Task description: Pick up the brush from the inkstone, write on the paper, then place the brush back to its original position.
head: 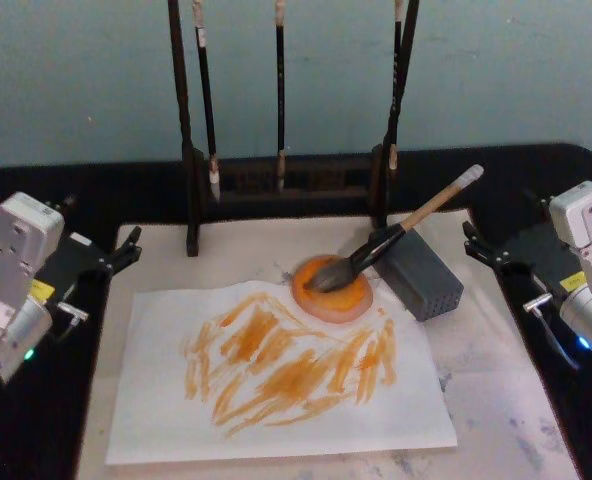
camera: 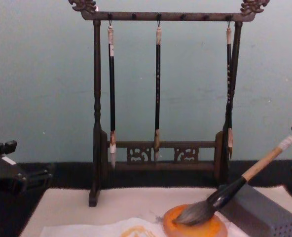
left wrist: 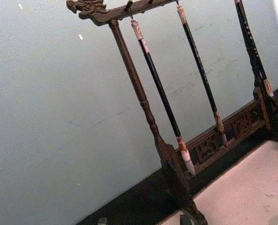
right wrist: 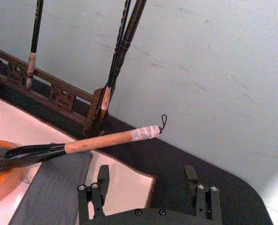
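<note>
The brush [head: 396, 238] lies with its grey-black bristles on the orange inkstone [head: 348, 302]. Its tan handle leans up over a grey block [head: 423, 276], white-wrapped end raised toward the back right. The brush [right wrist: 92, 143] also appears in the right wrist view, and the brush [camera: 235, 190] in the chest view. The white paper [head: 276, 400] lies in front of the inkstone, covered with orange strokes. My left gripper [head: 131, 250] stands open at the mat's left edge, holding nothing. My right gripper [head: 471, 243] is open at the right, just in front of the brush's handle end. The right gripper [right wrist: 146, 173] has nothing between its fingers.
A dark wooden brush rack [head: 281, 185] with thin hanging brushes stands behind the inkstone. The paper rests on a cream mat [head: 496, 400] on a black table [head: 36, 420]. A pale wall closes the back.
</note>
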Motion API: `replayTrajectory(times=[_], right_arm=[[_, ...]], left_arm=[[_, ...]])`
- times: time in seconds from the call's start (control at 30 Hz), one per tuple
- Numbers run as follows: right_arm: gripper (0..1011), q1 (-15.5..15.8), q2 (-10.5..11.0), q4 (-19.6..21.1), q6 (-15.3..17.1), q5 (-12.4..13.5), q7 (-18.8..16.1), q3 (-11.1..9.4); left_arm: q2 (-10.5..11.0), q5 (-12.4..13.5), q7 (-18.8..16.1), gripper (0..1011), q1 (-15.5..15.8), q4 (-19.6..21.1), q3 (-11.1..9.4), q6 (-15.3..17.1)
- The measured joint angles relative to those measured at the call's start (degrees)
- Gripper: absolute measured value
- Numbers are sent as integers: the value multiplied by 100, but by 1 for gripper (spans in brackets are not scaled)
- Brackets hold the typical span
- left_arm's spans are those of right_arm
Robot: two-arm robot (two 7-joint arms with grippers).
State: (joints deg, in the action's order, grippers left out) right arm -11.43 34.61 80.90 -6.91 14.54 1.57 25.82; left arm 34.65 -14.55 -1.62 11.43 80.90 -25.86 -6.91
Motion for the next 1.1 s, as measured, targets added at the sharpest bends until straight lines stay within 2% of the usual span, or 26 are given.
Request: replayTrajectory(times=[0.2,0.27,0.37,0.5,0.57,0.67,0.73,0.77,1.0,1.1], right_arm=[[1000,35,-51,2,11,74,-193,-120],[1000,53,-70,17,29,152,-266,-163],[1000,92,-129,62,121,418,-462,-276],[1000,129,-278,98,405,1056,-871,-509],[1000,131,-342,98,523,1277,-992,-598],[1000,122,-529,77,850,1801,-1239,-807],[1000,106,-614,49,980,1994,-1322,-884],[1000,86,-702,18,1124,2190,-1396,-960],[1000,-17,-1097,-137,1726,2943,-1493,-1291],[1000,-61,-1201,-188,1888,3178,-1478,-1353]], left_arm=[[0,0,0,1001,0,0,0,0],[0,0,0,1001,0,0,0,0],[0,0,0,1001,0,0,0,0],[0,0,0,1001,1,0,0,0],[0,0,0,1001,0,0,0,0],[0,0,0,1001,0,0,0,0],[0,0,0,1001,0,0,0,0],[0,0,0,1001,0,0,0,0],[0,0,0,1001,0,0,0,0],[0,0,0,1001,0,0,0,0]])
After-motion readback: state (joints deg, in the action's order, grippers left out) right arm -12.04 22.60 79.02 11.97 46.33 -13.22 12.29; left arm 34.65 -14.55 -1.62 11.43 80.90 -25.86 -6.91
